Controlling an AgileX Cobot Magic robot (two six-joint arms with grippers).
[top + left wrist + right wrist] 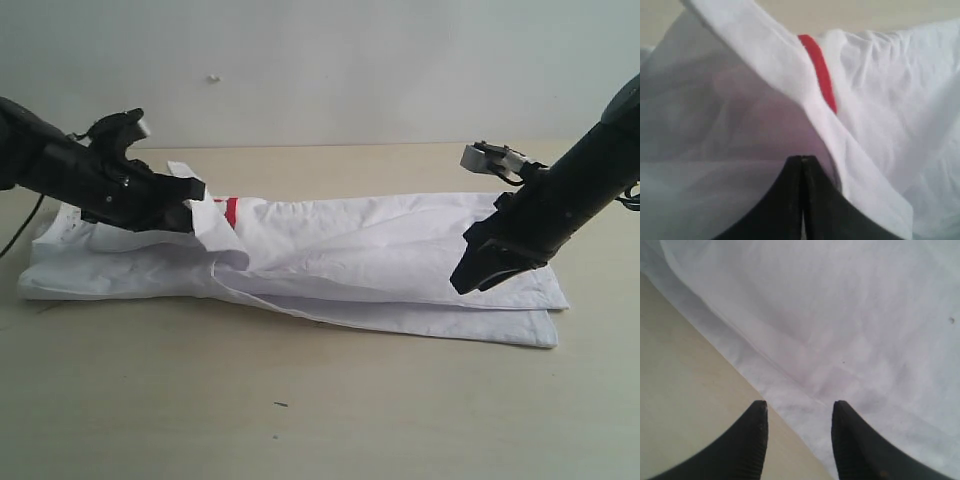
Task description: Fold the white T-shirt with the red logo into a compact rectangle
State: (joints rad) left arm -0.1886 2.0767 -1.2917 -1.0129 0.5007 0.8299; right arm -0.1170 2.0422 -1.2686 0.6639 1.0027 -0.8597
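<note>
The white T-shirt [350, 250] lies folded lengthwise as a long strip across the table. A strip of the red logo [232, 209] peeks out near its left end and shows as a red band [820, 75] in the left wrist view. My left gripper [195, 203] is shut on a raised fold of the shirt [765, 65] there, its jaws pressed together [801, 160]. My right gripper [470, 280] hovers open over the shirt's right end. Its fingertips [799, 407] straddle the cloth's edge [840, 315], with nothing between them.
The beige table [300, 400] extends in front of the shirt, with a small dark speck [281, 404] on it. A pale wall [330, 60] stands behind. Bare tabletop [685, 390] shows beside the shirt's edge in the right wrist view.
</note>
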